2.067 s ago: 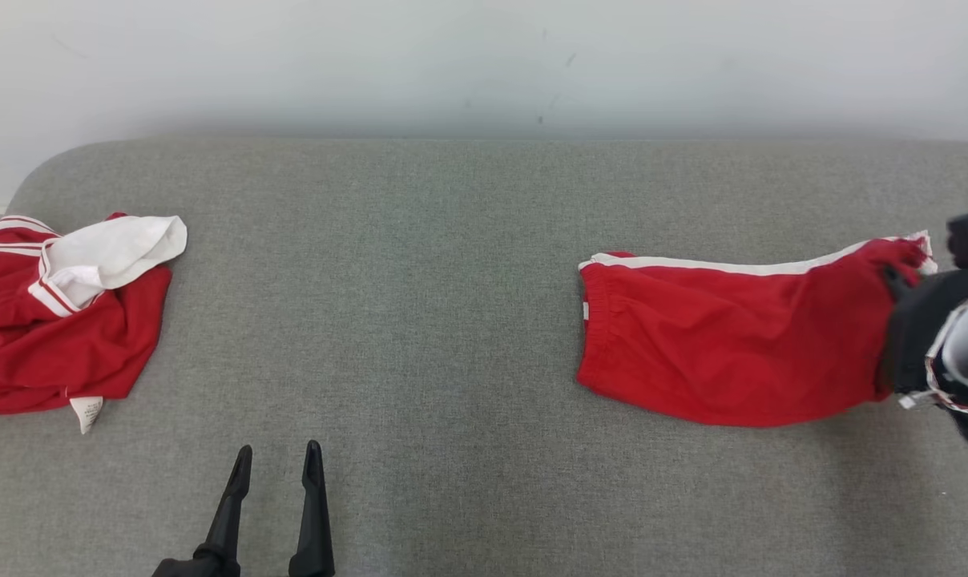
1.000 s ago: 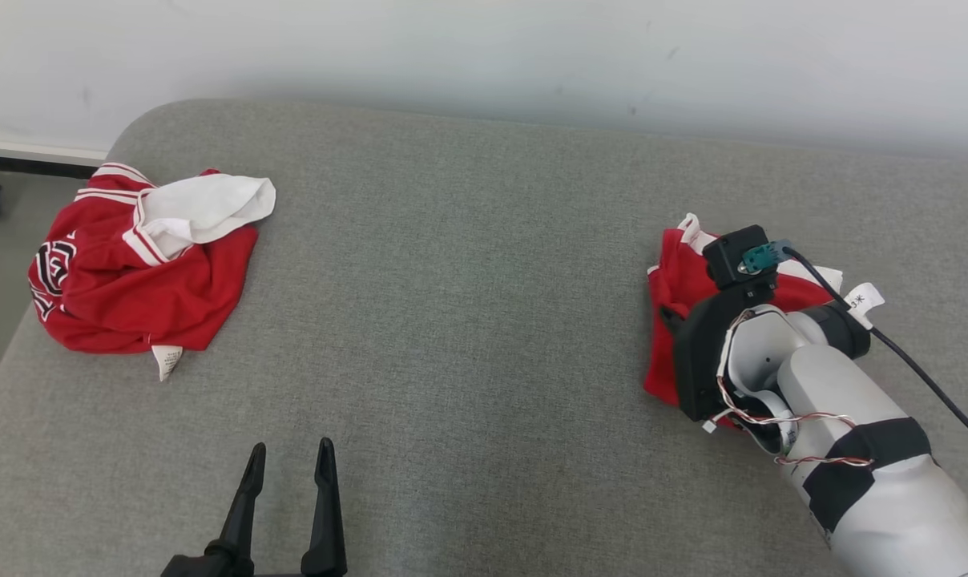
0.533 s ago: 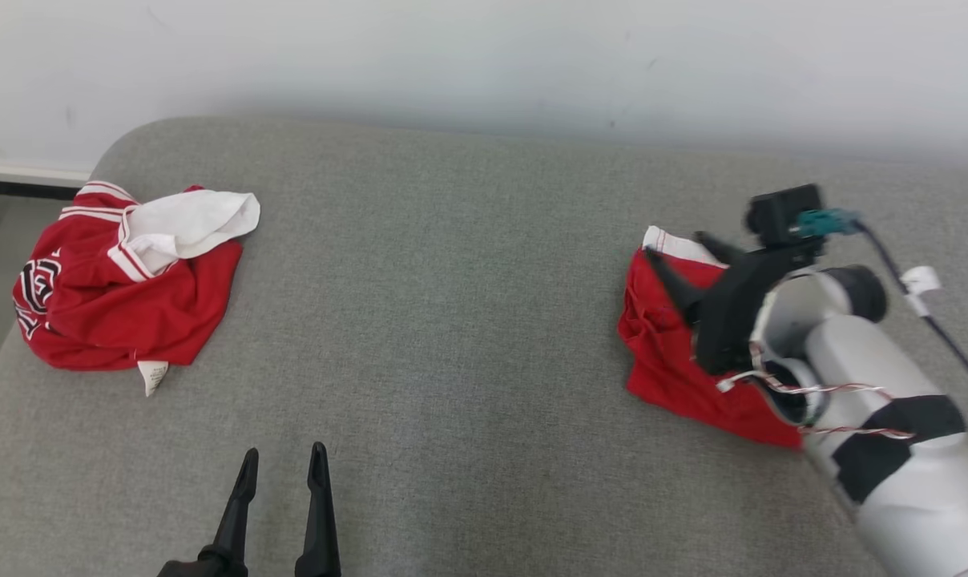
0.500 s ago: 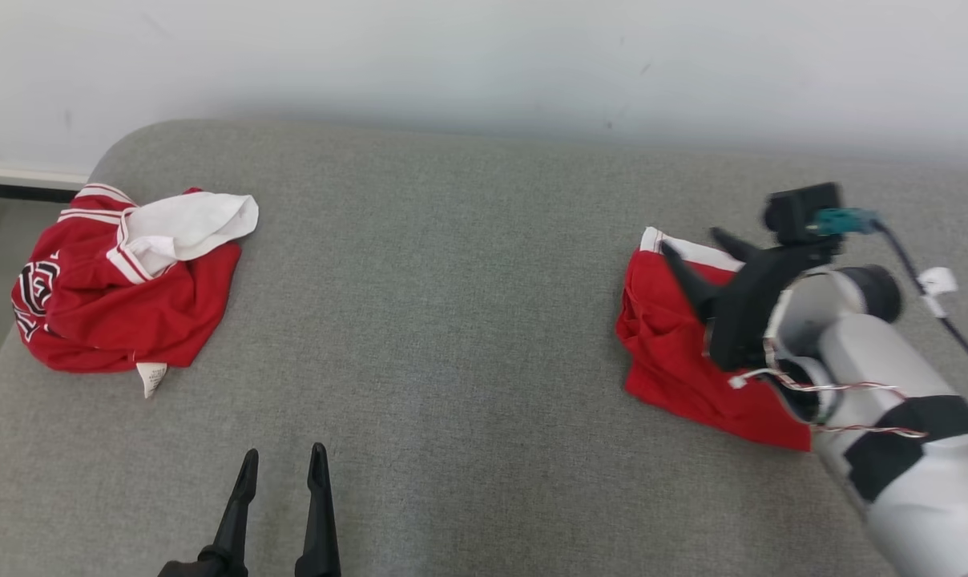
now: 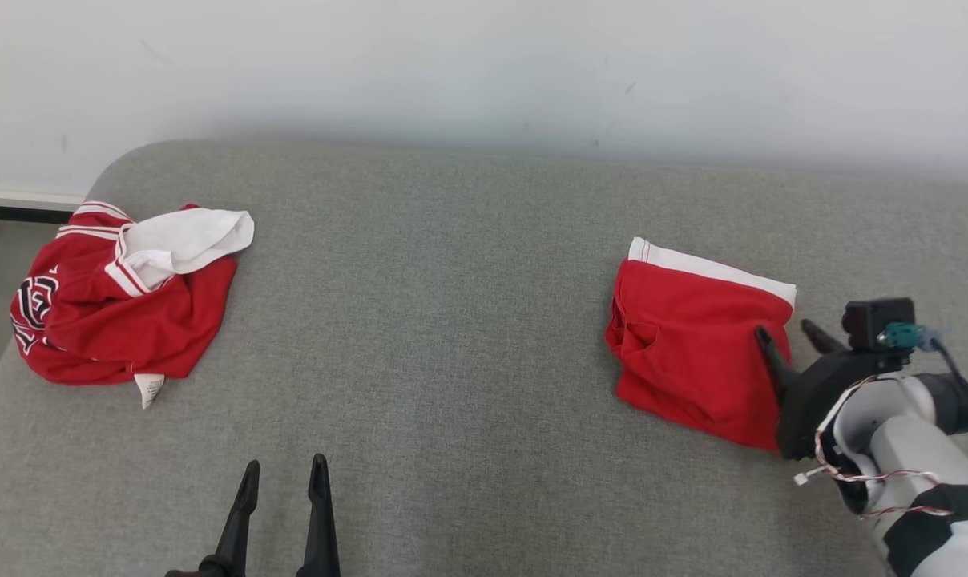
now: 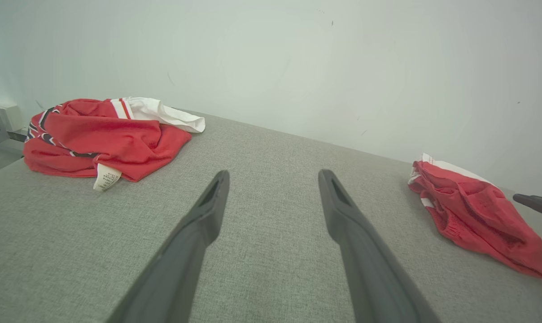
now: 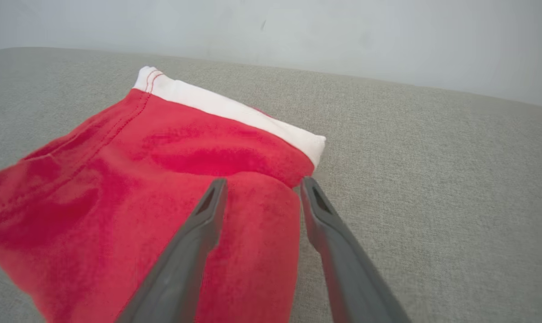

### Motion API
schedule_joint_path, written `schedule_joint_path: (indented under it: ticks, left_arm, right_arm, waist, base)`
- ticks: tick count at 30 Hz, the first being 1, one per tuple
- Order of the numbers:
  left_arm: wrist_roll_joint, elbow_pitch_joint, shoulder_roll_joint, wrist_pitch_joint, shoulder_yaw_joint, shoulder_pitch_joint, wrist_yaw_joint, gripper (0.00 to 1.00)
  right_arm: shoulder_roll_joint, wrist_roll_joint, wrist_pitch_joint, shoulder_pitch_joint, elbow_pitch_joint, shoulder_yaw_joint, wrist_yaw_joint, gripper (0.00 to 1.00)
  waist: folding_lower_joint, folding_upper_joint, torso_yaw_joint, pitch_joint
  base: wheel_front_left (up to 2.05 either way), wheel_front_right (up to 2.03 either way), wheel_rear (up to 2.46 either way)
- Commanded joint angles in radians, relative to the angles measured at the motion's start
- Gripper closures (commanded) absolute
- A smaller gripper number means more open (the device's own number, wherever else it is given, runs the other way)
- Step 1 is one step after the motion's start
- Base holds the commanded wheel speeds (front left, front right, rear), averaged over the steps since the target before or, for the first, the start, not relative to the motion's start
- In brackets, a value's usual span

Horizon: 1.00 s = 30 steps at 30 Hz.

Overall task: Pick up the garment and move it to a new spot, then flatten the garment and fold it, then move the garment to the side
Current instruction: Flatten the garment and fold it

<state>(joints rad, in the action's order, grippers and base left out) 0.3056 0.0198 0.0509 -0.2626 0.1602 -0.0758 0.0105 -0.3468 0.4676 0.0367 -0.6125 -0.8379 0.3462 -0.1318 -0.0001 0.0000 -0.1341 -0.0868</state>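
Folded red shorts point(image 5: 696, 353) lay right of centre in the head view, flat on the grey padded surface point(image 5: 452, 361), white band along the far edge, some bunching at the left side. Red-and-white jersey point(image 5: 115, 312) sat in a heap at the far left, well apart. Judged step: fold looked done, the shift to the side not yet made. To do it well, the bite should probably take every layer at the right-hand edge, low against the padding, so the stack travels as one. A grip on the top layer alone would likely peel the fold open. A low drag or short lift seemed safer than a high swing. Right pincer point(image 5: 784, 328) stood wide and held nothing. In the right wrist view one finger was over the red cloth and the other at its edge. The pale right forearm came in from the lower right corner, wrist angled up and left toward the shorts. Left pincer point(image 5: 285, 461) was wide too, empty, at bottom centre-left, fingers pointing up the frame.
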Motion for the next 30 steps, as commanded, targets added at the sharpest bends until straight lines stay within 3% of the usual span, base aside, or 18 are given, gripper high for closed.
schedule_joint_path:
  ticks: [1,2,12,20,29,30]
  left_arm:
    - [0.003,0.000,-0.001,-0.003,0.000,-0.007,0.001,0.00]
    - [0.002,0.000,-0.001,-0.003,0.001,-0.006,0.000,0.00]
    - [0.013,0.007,-0.001,-0.003,0.015,0.003,-0.003,0.00]
    - [0.022,0.006,-0.001,-0.003,0.019,-0.013,0.006,0.00]
    - [0.022,0.004,-0.001,-0.003,0.003,-0.028,0.015,0.00]
    - [0.020,0.005,-0.001,-0.003,-0.001,-0.031,0.015,0.00]
  right_arm:
    - [0.011,-0.013,-0.011,0.007,-0.004,-0.002,0.002,0.60]
    - [0.021,-0.022,-0.020,0.009,-0.010,0.000,0.002,1.00]
    - [0.148,-0.083,-0.049,-0.021,-0.097,0.043,0.002,1.00]
    - [0.236,-0.081,-0.035,-0.008,-0.151,0.177,0.002,1.00]
    - [0.239,-0.001,-0.066,0.005,-0.100,0.283,0.002,1.00]
    - [0.233,0.011,-0.082,0.009,-0.085,0.282,0.002,0.78]
  waist:
    - [0.0001,0.0000,-0.002,-0.002]
    - [0.0001,0.0000,-0.004,-0.004]
    - [0.0001,0.0000,-0.046,-0.020]
    - [0.0001,0.0000,-0.079,-0.009]
    - [0.0001,0.0000,-0.048,0.021]
    - [0.0001,0.0000,-0.040,0.026]
  base:
    - [0.00,0.00,0.00]
    - [0.00,0.00,0.00]
    - [0.00,0.00,0.00]
    - [0.00,0.00,0.00]
    - [0.00,0.00,0.00]
    - [0.00,0.00,0.00]
